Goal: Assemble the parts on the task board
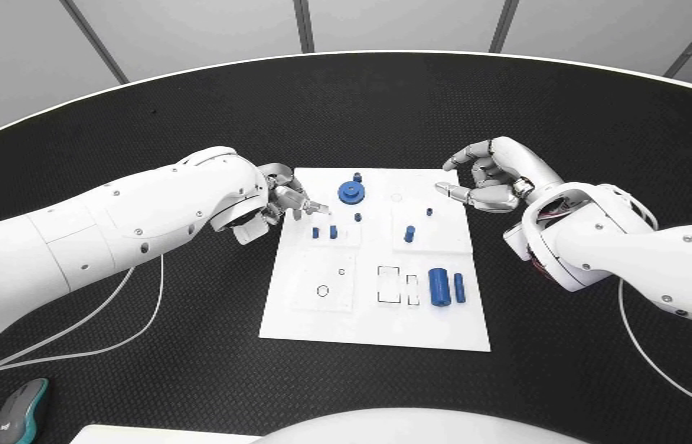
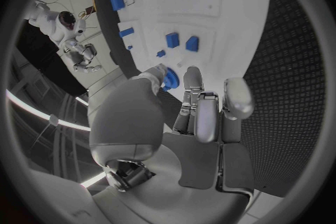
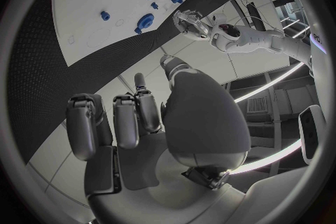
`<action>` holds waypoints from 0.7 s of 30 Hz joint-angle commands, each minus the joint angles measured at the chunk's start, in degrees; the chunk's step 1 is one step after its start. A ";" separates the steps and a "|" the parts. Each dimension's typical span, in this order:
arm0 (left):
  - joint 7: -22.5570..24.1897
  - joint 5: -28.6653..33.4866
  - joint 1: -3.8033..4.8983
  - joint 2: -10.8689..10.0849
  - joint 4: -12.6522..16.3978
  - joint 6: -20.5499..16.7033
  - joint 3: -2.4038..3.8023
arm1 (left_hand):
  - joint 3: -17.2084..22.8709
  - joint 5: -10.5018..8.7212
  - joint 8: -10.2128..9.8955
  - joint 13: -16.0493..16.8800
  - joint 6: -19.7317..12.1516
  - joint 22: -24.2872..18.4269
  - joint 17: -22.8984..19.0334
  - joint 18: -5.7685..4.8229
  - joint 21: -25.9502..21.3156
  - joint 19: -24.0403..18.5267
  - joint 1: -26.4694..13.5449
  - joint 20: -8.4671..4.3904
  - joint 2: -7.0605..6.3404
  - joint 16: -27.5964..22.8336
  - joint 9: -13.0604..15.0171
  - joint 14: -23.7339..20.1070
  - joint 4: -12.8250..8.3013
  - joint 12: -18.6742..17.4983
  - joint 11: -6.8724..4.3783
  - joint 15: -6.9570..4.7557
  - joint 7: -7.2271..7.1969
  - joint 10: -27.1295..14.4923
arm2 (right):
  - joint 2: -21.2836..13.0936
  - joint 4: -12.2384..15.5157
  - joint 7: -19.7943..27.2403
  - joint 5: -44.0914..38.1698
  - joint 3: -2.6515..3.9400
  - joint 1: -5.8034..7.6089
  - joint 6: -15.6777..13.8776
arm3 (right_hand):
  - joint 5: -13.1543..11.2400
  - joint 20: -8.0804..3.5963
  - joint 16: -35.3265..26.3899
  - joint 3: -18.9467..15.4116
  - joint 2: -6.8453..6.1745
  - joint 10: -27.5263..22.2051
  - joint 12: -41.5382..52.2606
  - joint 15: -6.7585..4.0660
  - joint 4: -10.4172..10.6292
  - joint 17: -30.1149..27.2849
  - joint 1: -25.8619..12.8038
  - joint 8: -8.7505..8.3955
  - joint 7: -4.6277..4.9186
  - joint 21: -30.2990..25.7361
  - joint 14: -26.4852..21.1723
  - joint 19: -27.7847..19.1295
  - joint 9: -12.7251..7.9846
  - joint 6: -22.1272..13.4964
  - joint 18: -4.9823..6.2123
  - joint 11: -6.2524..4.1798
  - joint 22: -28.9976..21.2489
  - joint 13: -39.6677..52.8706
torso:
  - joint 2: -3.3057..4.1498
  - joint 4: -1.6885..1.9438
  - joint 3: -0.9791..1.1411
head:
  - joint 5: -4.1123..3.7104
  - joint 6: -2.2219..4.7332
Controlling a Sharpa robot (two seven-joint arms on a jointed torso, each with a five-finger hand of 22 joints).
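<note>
The white task board (image 1: 310,314) lies in the middle of the black table. On it a round blue part (image 1: 351,192) stands near the far edge, several small blue pegs (image 1: 333,231) stand in the middle, and two blue cylinders (image 1: 440,286) lie side by side toward the right. My left hand (image 1: 284,205) hovers at the board's far left edge, fingers apart, with nothing in it. Its wrist view shows the left hand (image 2: 203,106) just short of the round blue part (image 2: 170,79). My right hand (image 1: 485,179) sits at the far right corner, fingers loosely curved and empty.
A white cable (image 1: 123,309) trails over the table under my left arm. A dark object (image 1: 20,411) lies at the near left. The table's pale curved rim (image 1: 144,79) runs round the back.
</note>
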 commanded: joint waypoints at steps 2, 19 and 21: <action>15.35 0.81 0.05 0.40 0.29 -7.58 0.00 | 4.69 0.39 -4.67 -2.48 -1.32 -17.90 -14.03 3.52 -14.05 -11.40 8.40 1.21 -1.11 -10.65 -5.16 -6.28 -1.06 -3.73 1.57 1.45 1.86 -5.67 | 0.04 -0.24 0.30 0.00 0.00 0.00 -0.06 | 0.23 -0.37 -0.51 -0.39 0.36 -0.36 -0.63 -0.36 0.02 7.45 -0.13 0.20 -0.10 -0.69 4.03 4.40 -0.06 -0.01 -0.14 -0.16 13.65 4.43 | 0.06 -0.03 0.07 | -0.30 0.78; 29.00 -17.49 -0.50 5.35 -2.40 -8.05 -0.06 | 15.76 0.22 -12.60 -18.19 -0.87 -22.57 -31.54 4.16 -18.96 -13.04 12.20 3.63 -6.08 -22.18 -16.88 -13.96 -10.00 -23.57 5.21 4.34 4.49 -12.77 | 0.20 -0.38 0.97 0.00 0.00 0.00 0.12 | 0.36 -0.63 -5.70 -0.01 0.68 -6.33 -9.17 -0.63 -0.02 0.28 0.48 0.62 -0.29 -8.84 1.89 0.55 -0.39 -0.20 1.73 -0.42 9.52 -3.48 | 0.19 -0.02 0.04 | -1.05 1.62; 29.11 -20.28 -0.67 6.02 -3.00 -7.53 -0.06 | 15.46 0.09 -13.30 -19.53 -0.51 -21.09 -31.83 3.97 -17.74 -11.85 11.39 3.69 -5.99 -21.67 -17.90 -12.99 -10.73 -24.79 5.03 4.15 4.19 -11.79 | 0.27 -0.43 0.99 0.00 0.00 0.00 0.13 | 0.36 -0.63 -5.73 0.00 0.68 -6.33 -9.20 -0.65 -0.02 0.24 0.49 0.63 -0.29 -8.88 1.88 0.54 -0.39 -0.19 1.73 -0.43 9.50 -3.52 | 0.21 -0.05 0.01 | -1.06 1.59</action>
